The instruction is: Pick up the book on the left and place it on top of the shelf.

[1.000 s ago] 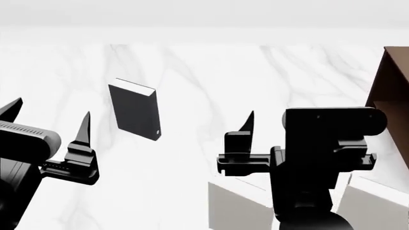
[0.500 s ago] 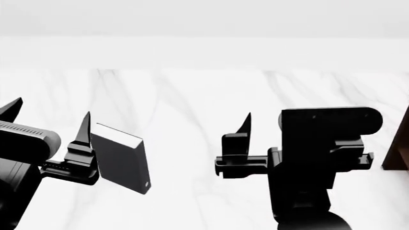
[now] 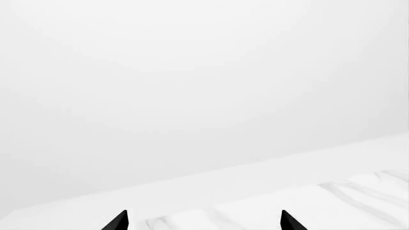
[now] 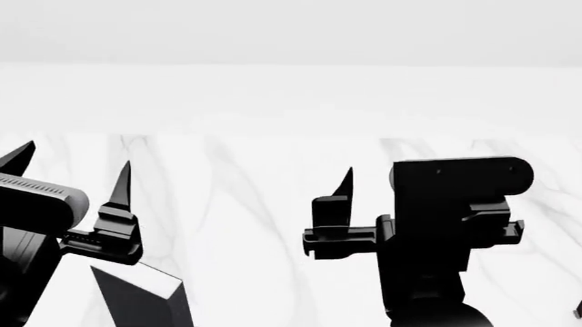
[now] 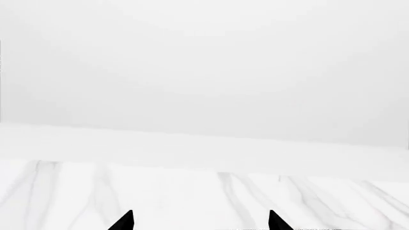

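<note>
Book low at the head view's left, both arms raised over white marble.

Left gripper point(image 4: 68, 163), a black 2-fingered pincer, stands with its pointed fingers spread wide and nothing between them; the left wrist view shows only the 2 tips point(image 3: 120, 219) over the white grey-veined marble tabletop point(image 4: 245, 197). Just below it, the thin charcoal-black hardcover book point(image 4: 136, 300) with white page edges is cut off by the bottom edge, so only its upper part shows. Right gripper point(image 5: 199, 219): in the head view 1 finger point(image 4: 344, 185) shows and the arm's black body hides the other, but the right wrist view shows 2 tips set well apart, empty. A dark sliver at the far right edge is too small to identify.
</note>
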Robot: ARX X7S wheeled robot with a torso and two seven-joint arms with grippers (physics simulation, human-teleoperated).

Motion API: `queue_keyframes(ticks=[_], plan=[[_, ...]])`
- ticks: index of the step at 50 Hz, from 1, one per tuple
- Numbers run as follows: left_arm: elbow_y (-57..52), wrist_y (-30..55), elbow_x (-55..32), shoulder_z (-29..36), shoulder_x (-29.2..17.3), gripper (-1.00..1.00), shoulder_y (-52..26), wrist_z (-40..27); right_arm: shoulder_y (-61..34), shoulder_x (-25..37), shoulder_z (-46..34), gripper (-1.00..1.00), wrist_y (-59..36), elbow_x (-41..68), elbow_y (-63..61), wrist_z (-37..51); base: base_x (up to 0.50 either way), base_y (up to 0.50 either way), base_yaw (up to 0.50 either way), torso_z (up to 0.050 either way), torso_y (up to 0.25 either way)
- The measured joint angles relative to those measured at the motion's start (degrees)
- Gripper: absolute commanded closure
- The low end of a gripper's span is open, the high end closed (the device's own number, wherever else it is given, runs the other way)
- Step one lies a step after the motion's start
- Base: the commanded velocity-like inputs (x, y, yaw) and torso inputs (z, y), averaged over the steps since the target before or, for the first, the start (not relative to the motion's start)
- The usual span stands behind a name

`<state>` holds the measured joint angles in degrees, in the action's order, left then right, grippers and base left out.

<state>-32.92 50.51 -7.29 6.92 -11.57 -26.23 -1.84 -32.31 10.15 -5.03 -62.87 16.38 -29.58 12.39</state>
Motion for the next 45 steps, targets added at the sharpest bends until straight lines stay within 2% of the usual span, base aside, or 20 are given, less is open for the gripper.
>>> queue_keyframes(ticks=[12, 22, 34, 45], plan=[[0.0, -0.1, -0.4, 0.1, -0.3, -1.0, 0.1, -0.3, -1.7, 1.5, -3.5, -1.0, -3.9, 1.0, 1.8, -1.6, 0.0, 0.0, 0.0, 0.0, 0.0], [-0.5, 0.1, -0.8, 0.0, -0.6, -1.0, 0.2, -0.6, -6.5, 4.2, -9.8, -1.0, -6.1, 4.2, 9.0, -9.4, 0.0, 0.0, 0.0, 0.0, 0.0], [-0.5, 0.1, -1.3, 0.0, -0.9, -1.0, 0.2, -0.9, -11.6, 6.2, -18.6, -1.0, -2.4, 5.8, 19.8, -19.8, 0.0, 0.0, 0.0, 0.0, 0.0], [-0.4, 0.0, -1.7, -0.1, -1.2, -1.0, 0.2, -1.1, -13.7, 4.8, -25.9, -1.0, 2.0, 5.3, 27.9, -25.4, 0.0, 0.0, 0.0, 0.0, 0.0]])
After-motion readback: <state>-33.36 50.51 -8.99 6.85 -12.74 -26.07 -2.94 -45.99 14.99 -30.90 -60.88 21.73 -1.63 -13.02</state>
